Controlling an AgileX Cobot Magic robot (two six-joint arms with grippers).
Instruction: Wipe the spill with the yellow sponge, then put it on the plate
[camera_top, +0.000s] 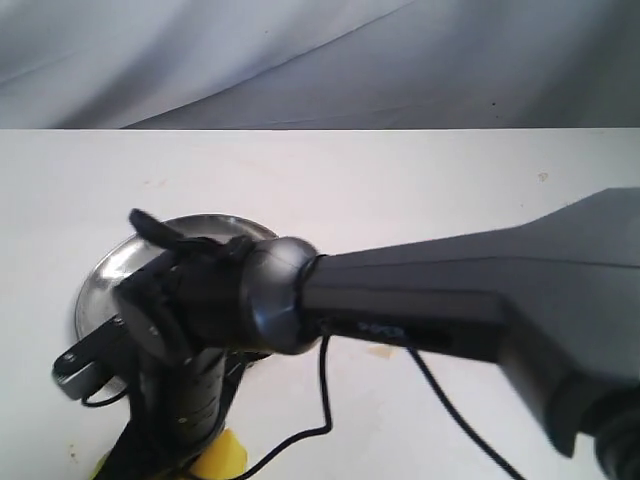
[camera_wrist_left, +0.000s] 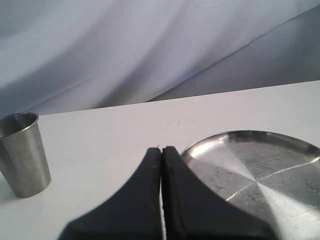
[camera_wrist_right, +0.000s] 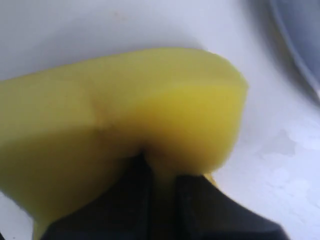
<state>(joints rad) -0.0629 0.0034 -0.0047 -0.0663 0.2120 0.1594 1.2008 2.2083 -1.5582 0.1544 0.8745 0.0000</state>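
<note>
The thick, bright yellow foam sponge (camera_wrist_right: 125, 110) is pinched and buckled between the dark fingers of the right gripper (camera_wrist_right: 161, 172), just beside the round shiny steel plate (camera_wrist_left: 260, 170). Whether it touches the white table (camera_top: 420, 190) is unclear. In the exterior view only a yellow corner shows — the right arm (camera_top: 430, 290) hides the rest and much of the plate. A small pale amber spill (camera_top: 380, 352) peeks out below that arm. The left gripper (camera_wrist_left: 161, 152) is pressed together on nothing high above the table — a steel cup (camera_wrist_left: 22, 152) stands well apart. Bare tabletop runs to the far edge.
</note>
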